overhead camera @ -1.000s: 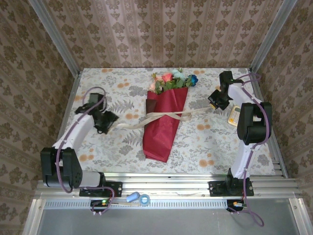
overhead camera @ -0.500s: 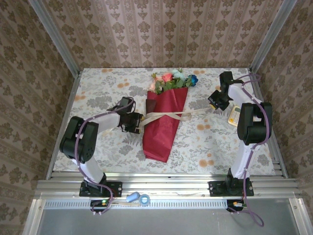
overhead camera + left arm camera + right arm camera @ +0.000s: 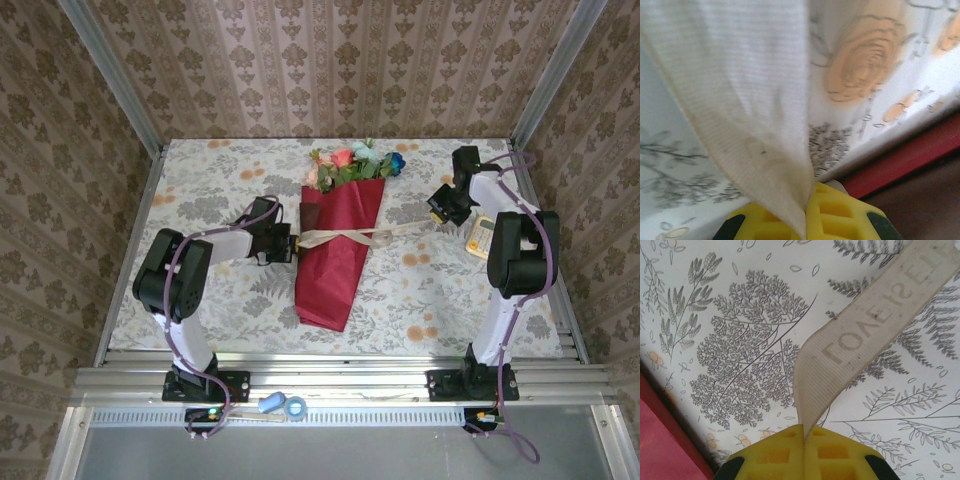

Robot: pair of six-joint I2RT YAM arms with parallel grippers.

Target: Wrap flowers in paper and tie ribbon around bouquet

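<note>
The bouquet lies mid-table: a crimson paper (image 3: 335,260) cone with the flowers (image 3: 355,165) at its far, wide end. The cream ribbon (image 3: 345,237) crosses over the cone's middle. My left gripper (image 3: 290,243) sits at the cone's left edge, shut on the ribbon's left end. In the left wrist view the ribbon (image 3: 740,100) rises from between the yellow fingers (image 3: 845,217), with red paper (image 3: 920,155) just beyond. My right gripper (image 3: 437,215) is right of the cone, shut on the ribbon's right end. The right wrist view shows the ribbon (image 3: 855,340) pinched by that gripper (image 3: 804,440).
A small white and orange device (image 3: 480,235) lies by the right arm near the table's right edge. Blue tape rolls (image 3: 283,405) sit on the front rail. Patterned walls close in the table on three sides.
My left arm swung in from the table's left side to the cone's left edge and shut on the ribbon's left tail. The right gripper has barely moved.
</note>
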